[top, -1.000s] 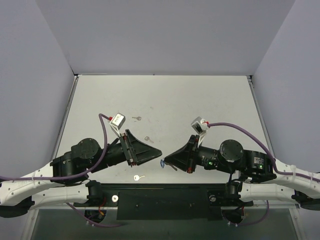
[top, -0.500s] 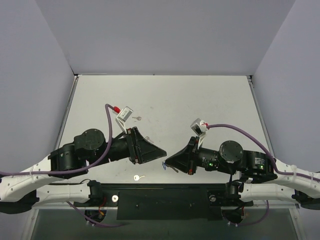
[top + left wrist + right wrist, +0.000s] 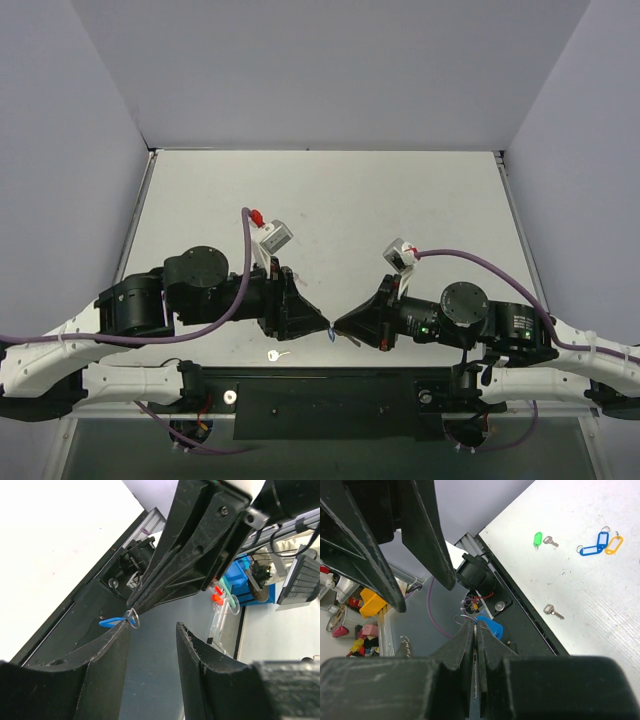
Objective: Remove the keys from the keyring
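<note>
My right gripper (image 3: 476,622) (image 3: 338,322) is shut on a thin silver strip, the key (image 3: 475,645) seen edge-on. It holds it above the table's near edge. The metal ring (image 3: 464,616) sticks out past its tips, and the blue tag (image 3: 491,628) hangs from the ring. My left gripper (image 3: 152,626) (image 3: 322,322) is open and tip to tip with the right one. Its left fingertip (image 3: 122,630) is right beside the ring (image 3: 133,618) and the blue tag (image 3: 112,622). In the top view the tag (image 3: 329,336) is a small blue speck between the tips.
A loose key (image 3: 278,355) (image 3: 553,611) lies on the table near the front edge. Farther out in the right wrist view lie a green tag (image 3: 537,539) with a key (image 3: 550,541), two blue tags (image 3: 590,549) and an orange tag (image 3: 614,544). The black base rail (image 3: 320,395) runs below.
My left arm has turned its open gripper, which has stayed close to the right gripper's tip. The right gripper has barely moved and stays shut.
</note>
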Controlling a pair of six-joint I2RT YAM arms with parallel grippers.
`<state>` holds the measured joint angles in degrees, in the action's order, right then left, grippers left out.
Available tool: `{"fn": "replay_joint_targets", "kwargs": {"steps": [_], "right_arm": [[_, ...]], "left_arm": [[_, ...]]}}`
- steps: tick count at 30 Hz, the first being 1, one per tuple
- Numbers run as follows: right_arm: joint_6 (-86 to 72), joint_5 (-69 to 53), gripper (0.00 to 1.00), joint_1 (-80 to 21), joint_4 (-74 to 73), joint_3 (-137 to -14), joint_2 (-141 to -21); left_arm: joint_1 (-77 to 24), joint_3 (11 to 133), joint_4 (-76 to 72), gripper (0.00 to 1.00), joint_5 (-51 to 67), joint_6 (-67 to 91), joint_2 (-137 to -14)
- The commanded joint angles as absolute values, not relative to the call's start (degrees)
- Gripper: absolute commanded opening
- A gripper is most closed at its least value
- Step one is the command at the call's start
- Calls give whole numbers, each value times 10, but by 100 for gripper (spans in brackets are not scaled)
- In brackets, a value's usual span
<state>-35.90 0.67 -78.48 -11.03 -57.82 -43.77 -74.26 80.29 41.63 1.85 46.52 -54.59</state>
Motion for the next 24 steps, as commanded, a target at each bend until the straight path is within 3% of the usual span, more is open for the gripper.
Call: {"fn": "replay_joint_targets", "kwargs": {"steps": [1, 15, 22, 24], "right_arm": [[-350, 10, 0, -789, -99, -606, -437], [-348, 10, 0, -793, -99, -605, -444], [-347, 8, 0, -796, -95, -608, -445], [-348, 6, 0, -796, -93, -610, -445]], "left_arm": [[-744, 796, 418, 51, 33, 439, -548], [-744, 789, 417, 47, 29, 434, -573], [-744, 787, 423, 26, 26, 430, -576], [-744, 786, 424, 25, 25, 430, -575]]}}
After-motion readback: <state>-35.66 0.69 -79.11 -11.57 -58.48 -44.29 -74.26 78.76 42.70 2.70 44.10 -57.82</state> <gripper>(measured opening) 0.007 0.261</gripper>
